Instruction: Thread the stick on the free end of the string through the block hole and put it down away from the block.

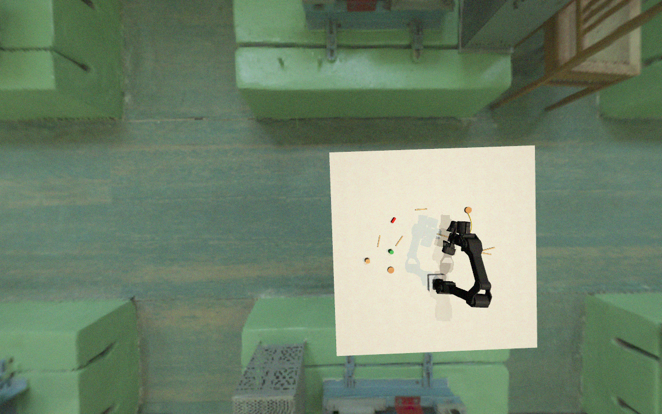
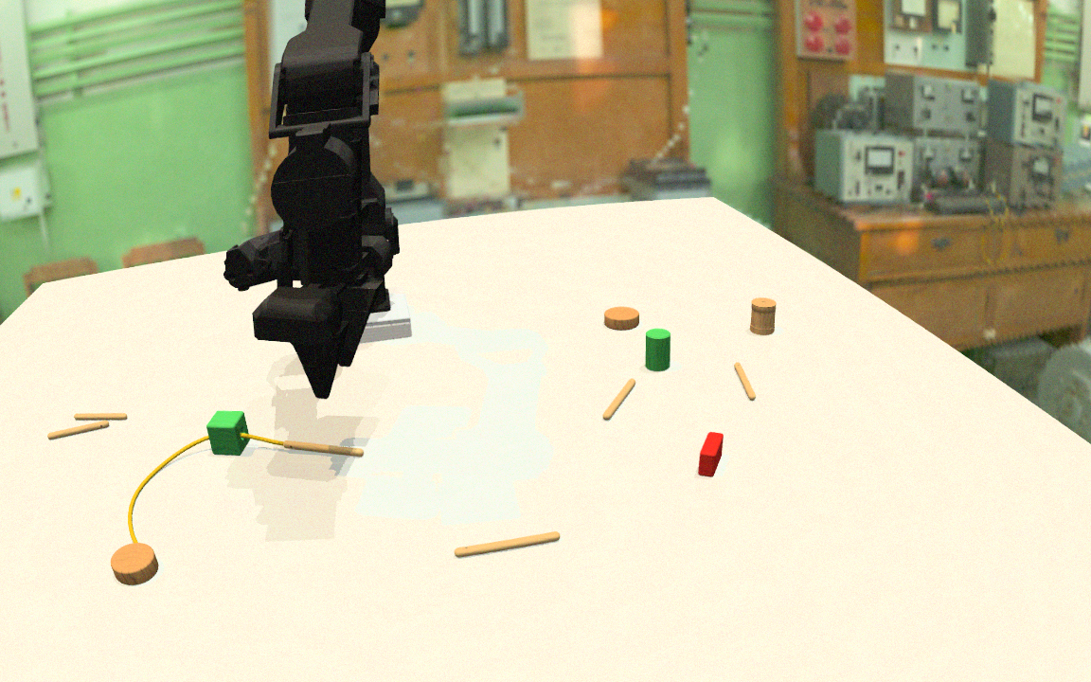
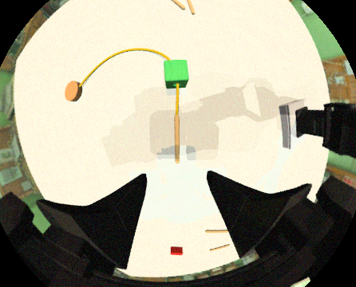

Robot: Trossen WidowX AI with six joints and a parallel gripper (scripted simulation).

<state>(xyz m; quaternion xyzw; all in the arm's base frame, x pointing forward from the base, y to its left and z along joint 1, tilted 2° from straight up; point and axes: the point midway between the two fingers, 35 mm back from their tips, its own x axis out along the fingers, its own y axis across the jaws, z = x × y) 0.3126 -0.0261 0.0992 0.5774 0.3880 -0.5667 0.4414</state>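
Observation:
The green block stands on the table. The yellow string runs in a curve from the round wooden button to the block, passes through its hole and comes out on the other side. The wooden stick is on the string's end, lying on the table away from the block, in line with the hole. My gripper is open and empty, raised above the table near the stick's free end. In the top view the arm hides the block.
Two loose sticks lie beyond the block. Another stick lies toward the front. A red block, a green cylinder, a wooden disc, a small barrel and two more sticks are at the right.

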